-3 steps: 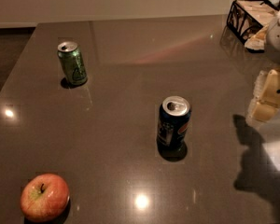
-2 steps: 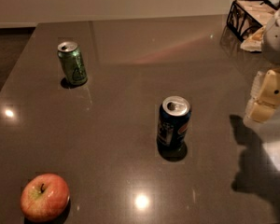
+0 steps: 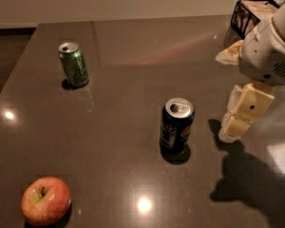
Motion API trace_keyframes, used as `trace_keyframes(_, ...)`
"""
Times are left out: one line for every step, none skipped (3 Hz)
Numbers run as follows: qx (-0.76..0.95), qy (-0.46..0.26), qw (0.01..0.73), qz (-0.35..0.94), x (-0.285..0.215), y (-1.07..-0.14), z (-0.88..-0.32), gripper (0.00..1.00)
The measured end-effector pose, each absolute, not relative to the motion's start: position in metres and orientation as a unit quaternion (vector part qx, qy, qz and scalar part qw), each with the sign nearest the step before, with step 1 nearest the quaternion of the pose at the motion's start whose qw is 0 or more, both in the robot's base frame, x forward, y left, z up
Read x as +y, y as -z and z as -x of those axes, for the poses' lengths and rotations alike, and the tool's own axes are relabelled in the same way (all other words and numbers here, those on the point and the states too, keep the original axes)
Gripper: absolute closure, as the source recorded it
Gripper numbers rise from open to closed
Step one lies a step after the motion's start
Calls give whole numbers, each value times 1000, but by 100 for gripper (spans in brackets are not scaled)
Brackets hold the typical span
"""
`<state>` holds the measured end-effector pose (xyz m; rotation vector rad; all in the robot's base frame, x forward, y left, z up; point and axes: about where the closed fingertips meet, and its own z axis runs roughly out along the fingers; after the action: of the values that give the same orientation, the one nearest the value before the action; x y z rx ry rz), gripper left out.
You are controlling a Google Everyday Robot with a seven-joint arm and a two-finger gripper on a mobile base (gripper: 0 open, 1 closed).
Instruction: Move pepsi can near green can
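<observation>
The pepsi can [image 3: 176, 125] is dark blue with a round logo and an open silver top. It stands upright near the middle of the dark table [image 3: 128, 94]. The green can [image 3: 73, 64] stands upright at the far left, well apart from the blue can. My gripper [image 3: 232, 127] hangs from the white arm [image 3: 268, 51] at the right. It points down, low over the table, just to the right of the pepsi can and apart from it. It holds nothing.
A red apple [image 3: 46, 201] lies at the front left. A black wire-frame holder [image 3: 249, 14] stands at the back right corner. The table's left edge runs past the green can.
My gripper has moved left and a little down, closer to the pepsi can. The cans and the apple have not moved.
</observation>
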<state>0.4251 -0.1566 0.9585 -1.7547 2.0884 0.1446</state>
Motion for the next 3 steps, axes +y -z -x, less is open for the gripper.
trace_keyframes(731, -86, 217, 641, -125, -946, -418, 0)
trace_keyframes(714, -110, 220, 655, -100, -932, -413, 0)
trace_keyframes(701, -126, 220, 667, -82, -918, -410, 0)
